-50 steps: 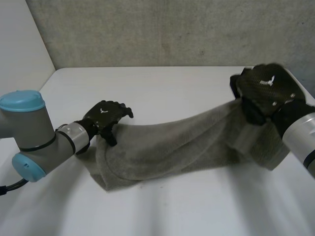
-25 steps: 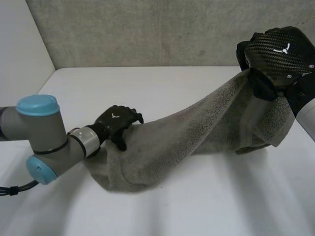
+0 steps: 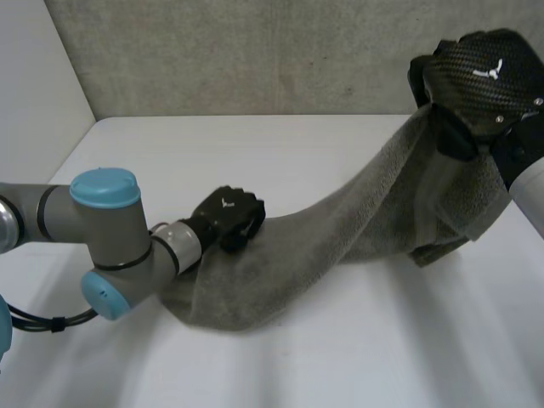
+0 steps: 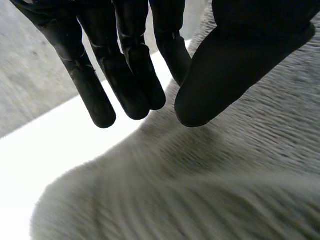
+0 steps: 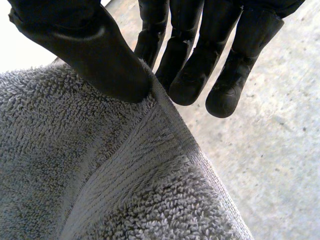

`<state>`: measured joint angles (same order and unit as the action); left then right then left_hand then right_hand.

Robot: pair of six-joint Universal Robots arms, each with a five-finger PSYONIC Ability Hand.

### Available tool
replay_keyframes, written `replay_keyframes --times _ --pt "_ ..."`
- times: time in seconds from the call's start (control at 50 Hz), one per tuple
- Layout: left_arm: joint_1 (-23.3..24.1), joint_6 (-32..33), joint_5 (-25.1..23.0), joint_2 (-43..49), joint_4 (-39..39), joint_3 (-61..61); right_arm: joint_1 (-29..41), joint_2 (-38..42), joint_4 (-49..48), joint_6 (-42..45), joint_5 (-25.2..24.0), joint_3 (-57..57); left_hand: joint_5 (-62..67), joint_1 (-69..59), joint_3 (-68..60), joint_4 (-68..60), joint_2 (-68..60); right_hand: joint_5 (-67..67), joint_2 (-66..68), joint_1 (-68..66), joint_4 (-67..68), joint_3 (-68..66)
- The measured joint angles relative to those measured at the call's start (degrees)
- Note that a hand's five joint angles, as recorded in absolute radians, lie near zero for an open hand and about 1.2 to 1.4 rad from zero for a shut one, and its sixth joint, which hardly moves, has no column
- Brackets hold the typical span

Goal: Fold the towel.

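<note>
A grey towel (image 3: pixel 340 229) stretches across the white table (image 3: pixel 255 144), its left part lying on the table and its right end lifted. My left hand (image 3: pixel 229 214) sits on the towel's left part at the far edge, fingers curled. In the left wrist view its fingers (image 4: pixel 125 75) and thumb (image 4: pixel 225 65) close together over the towel's (image 4: pixel 200 190) edge. My right hand (image 3: pixel 480 81) is raised at the back right. There the thumb (image 5: pixel 90 45) presses the towel's banded edge (image 5: pixel 125 165) against the fingers (image 5: pixel 190 65), and the cloth hangs below.
A grey concrete wall (image 3: pixel 255 51) stands behind the table, and a white side wall (image 3: pixel 34 85) runs along the left. The left arm (image 3: pixel 102 229) reaches in low over the table's left side. Bare tabletop lies in front of the towel.
My right hand has risen with the towel's right end, pulling the cloth up into a slope. My left hand has moved right along the towel and curled its fingers shut.
</note>
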<state>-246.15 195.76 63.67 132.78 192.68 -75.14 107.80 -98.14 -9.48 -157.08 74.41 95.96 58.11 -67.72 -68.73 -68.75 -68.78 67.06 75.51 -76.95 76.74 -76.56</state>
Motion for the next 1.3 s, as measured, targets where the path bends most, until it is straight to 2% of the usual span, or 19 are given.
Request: replay_keyframes --times 0.06,0.14,0.16,0.24,0.3,0.36,0.4,0.48,0.56,0.66,0.78,0.92,0.96,1.04,1.08,1.14,1.2,1.3 --pt "0.1 -0.6 3.9 -0.2 2.0 2.0 0.0 0.9 -0.5 0.0 0.0 -1.4 0.5 -0.3 -0.5 -0.5 -0.5 0.0 0.0 0.0 0.1 0.0" --pt "-0.5 -1.0 15.0 -1.1 7.2 5.6 0.2 4.5 -2.1 0.1 0.2 -4.5 0.8 -0.5 -0.8 -0.9 -0.8 0.0 0.0 0.0 0.2 0.0" --pt "-0.7 -1.1 19.0 -1.8 9.0 6.5 0.3 5.9 -2.8 0.1 0.3 -5.7 0.8 -0.5 -0.9 -0.9 -0.9 0.0 0.0 0.0 0.2 0.0" --pt "-1.5 -1.7 28.3 -5.0 13.3 8.0 0.6 10.0 -4.8 0.0 0.8 -9.4 0.8 -0.6 -0.9 -0.9 -0.9 0.0 0.0 -0.1 0.2 0.0" --pt "-1.7 -2.6 30.5 -7.2 14.7 7.7 0.7 11.7 -5.3 0.0 1.0 -11.0 0.8 -0.8 -0.9 -0.9 -0.9 0.0 0.0 -0.1 0.2 0.0" --pt "-1.5 -4.4 29.4 -9.4 14.9 5.8 0.8 12.7 -5.4 -0.1 1.0 -11.5 -0.6 1.0 2.6 2.6 2.6 0.0 0.0 -0.1 0.2 0.0" --pt "-1.0 -5.8 27.0 -10.3 14.6 3.9 0.9 12.5 -5.4 -0.1 0.8 -11.0 -14.6 15.1 15.0 15.1 15.2 0.0 0.0 -0.1 0.2 0.0" --pt "1.1 -9.6 18.7 -11.3 13.6 -0.5 1.3 9.9 -5.3 0.0 0.1 -8.3 -37.3 36.5 37.6 37.7 37.7 0.0 0.0 -0.1 0.2 0.0" --pt "3.2 -11.7 11.6 -10.6 13.2 -2.4 2.4 6.6 -5.2 0.1 -0.3 -6.4 -45.1 44.3 45.3 45.4 45.6 0.0 0.0 -0.1 0.2 0.0" --pt "5.2 -13.0 5.7 -8.3 12.5 -2.0 4.2 3.4 -4.9 0.2 -0.5 -5.4 -47.4 46.5 47.7 47.7 47.8 0.0 0.0 0.0 0.2 0.0" --pt "6.4 -13.8 2.7 -3.2 9.6 1.8 5.1 -0.2 -4.7 0.4 -1.5 -4.4 -47.5 46.5 47.8 47.8 47.9 0.0 0.0 -0.1 0.2 0.0" --pt "6.6 -14.2 -1.2 2.6 2.1 7.4 5.0 -2.7 -4.6 0.4 -3.1 -2.7 -46.7 46.2 47.3 47.3 47.4 0.0 0.0 -0.1 0.2 0.0" --pt "6.6 -14.2 -2.5 3.8 -0.6 9.0 4.8 -3.0 -4.6 0.5 -3.4 -2.2 -41.7 41.4 42.3 42.3 42.4 0.0 0.0 -0.1 0.2 0.0" --pt "6.6 -14.2 -3.5 4.5 -3.1 10.5 4.5 -3.1 -4.7 0.5 -3.6 -1.8 -25.4 23.9 25.9 25.8 24.7 0.0 0.0 -0.1 0.2 0.0" --pt "6.5 -14.2 -3.4 4.6 -3.9 11.0 4.3 -2.9 -4.7 0.5 -3.6 -1.7 -8.6 7.7 8.8 9.4 8.8 0.0 0.0 -0.1 0.2 0.0" --pt "6.2 -14.1 -2.1 4.2 -4.2 11.5 4.2 -2.6 -4.8 0.6 -3.7 -1.8 -2.6 2.4 3.1 3.0 3.0 0.0 0.0 -0.1 0.2 0.0" --pt "5.3 -14.1 1.3 3.0 -4.1 11.9 4.0 -2.1 -4.9 0.9 -3.7 -2.1 -0.6 0.5 0.6 0.6 0.6 0.0 0.0 -0.1 0.2 0.0" --pt "2.5 -14.1 11.0 -1.8 -3.7 11.1 3.3 -0.7 -4.9 2.7 -3.4 -2.5 0.6 -0.4 -0.7 -0.7 -0.7 0.0 0.0 -0.1 0.2 0.0"
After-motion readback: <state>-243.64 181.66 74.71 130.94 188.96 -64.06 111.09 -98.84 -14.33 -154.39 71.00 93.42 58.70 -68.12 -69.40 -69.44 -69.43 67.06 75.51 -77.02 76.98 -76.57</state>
